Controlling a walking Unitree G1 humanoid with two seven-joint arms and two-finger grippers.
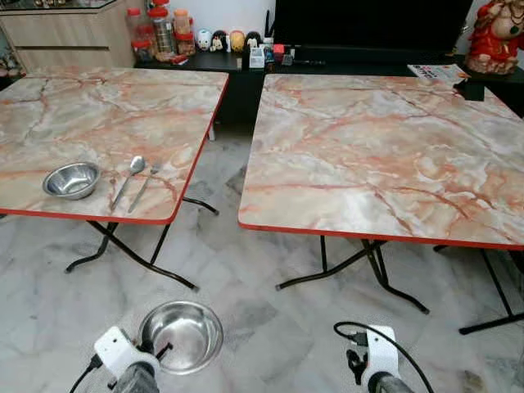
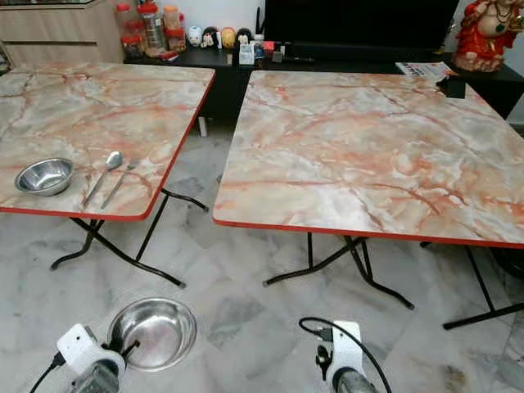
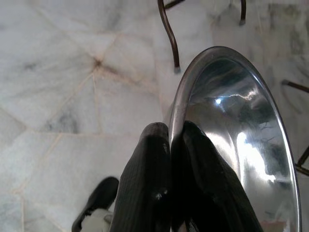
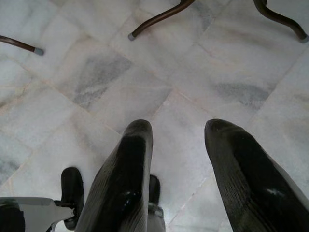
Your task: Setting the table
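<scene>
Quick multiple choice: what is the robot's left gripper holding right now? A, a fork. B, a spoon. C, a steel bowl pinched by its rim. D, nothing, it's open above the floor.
C: in the left wrist view the left gripper has its fingers closed on the rim of the steel bowl, which it carries above the floor; the spoon and fork lie on the left table.

2 tables [image 1: 385,155] pink-veined marble, red-edged; bowls [image 1: 182,334] silver.

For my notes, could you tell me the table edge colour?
Red edge trim, clearest in the left eye view.
</scene>
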